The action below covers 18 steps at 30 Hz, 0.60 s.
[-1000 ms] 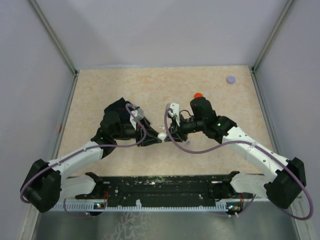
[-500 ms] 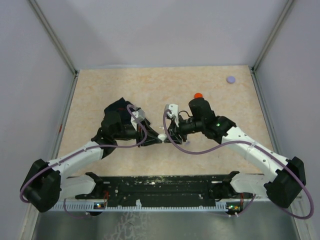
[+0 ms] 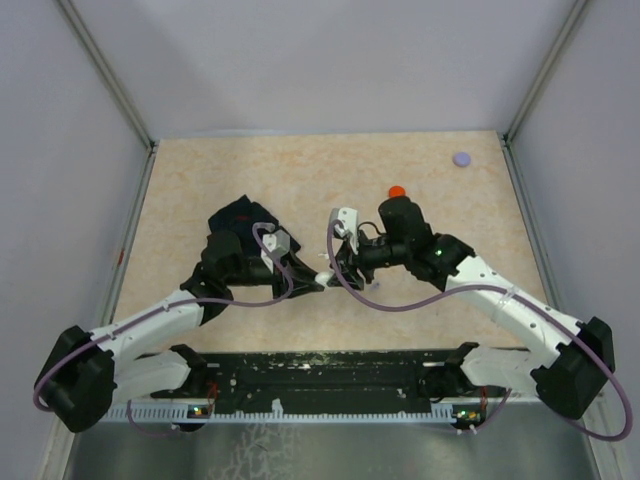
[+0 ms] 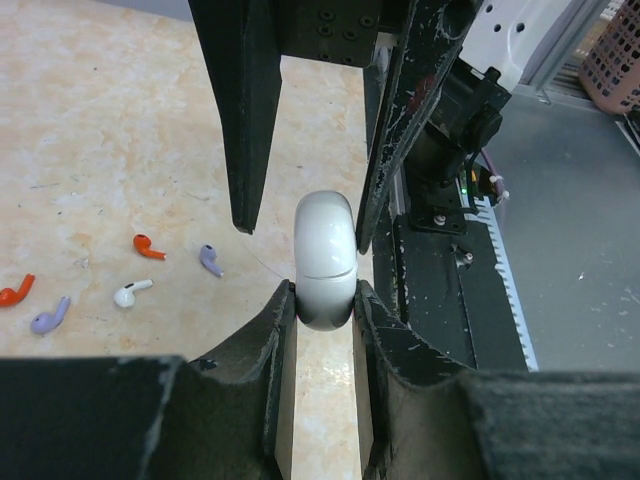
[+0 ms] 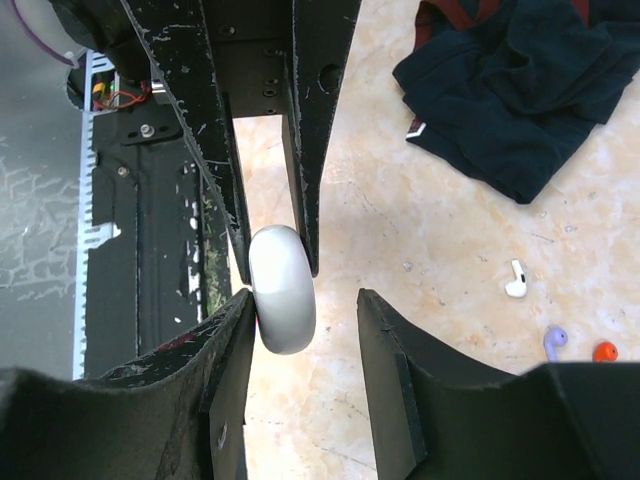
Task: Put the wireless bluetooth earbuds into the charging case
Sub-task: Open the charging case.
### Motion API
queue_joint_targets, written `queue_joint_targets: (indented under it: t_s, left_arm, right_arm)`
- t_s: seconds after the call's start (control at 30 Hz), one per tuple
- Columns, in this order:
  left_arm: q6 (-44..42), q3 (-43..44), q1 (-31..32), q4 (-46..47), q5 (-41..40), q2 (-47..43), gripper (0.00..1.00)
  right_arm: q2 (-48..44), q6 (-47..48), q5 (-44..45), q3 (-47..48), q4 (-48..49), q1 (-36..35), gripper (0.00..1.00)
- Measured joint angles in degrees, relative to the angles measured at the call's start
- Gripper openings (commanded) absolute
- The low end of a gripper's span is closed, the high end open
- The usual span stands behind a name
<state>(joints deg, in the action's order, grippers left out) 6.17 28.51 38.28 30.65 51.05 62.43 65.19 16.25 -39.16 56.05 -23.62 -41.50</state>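
The white charging case [image 4: 325, 262] hangs closed above the table, pinched between the fingers of my left gripper [image 4: 325, 295], which is shut on it. My right gripper [image 5: 305, 300] faces it from the other side with its jaws apart. Its left finger [image 5: 235, 330] touches the case [image 5: 282, 290], and a gap shows on the other side. From above, both grippers meet at the case [image 3: 323, 276] in the table's middle. Loose earbuds lie on the table: red [image 4: 148, 246], lavender [image 4: 210, 260], white [image 4: 132, 293], plus another red [image 4: 14, 291] and lavender [image 4: 48, 315].
A dark cloth [image 3: 235, 215] lies under the left arm, also in the right wrist view [image 5: 520, 80]. A red disc [image 3: 396, 190] sits behind the right wrist and a lavender disc [image 3: 461, 158] at the far right. The black base rail [image 3: 320, 365] runs along the near edge.
My right gripper's jaws have spread apart off the case. The left gripper has tightened on the case and now holds it alone. Both arms have shifted only slightly.
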Motion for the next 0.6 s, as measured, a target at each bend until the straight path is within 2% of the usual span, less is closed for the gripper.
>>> queue_joint_targets:
  t_s: [0.43, 0.6]
  left_arm:
    - [-3.2, 0.0, 0.9, -3.9, 0.9, 0.0, 0.00]
    - [-4.3, -0.3, 1.0, -6.8, -5.6, -0.9, 0.00]
  right_arm:
    - [-2.6, -2.4, 6.8, -0.1, 3.5, 1.2, 0.45]
    - [-2.8, -4.5, 8.1, -0.2, 5.4, 1.2, 0.45]
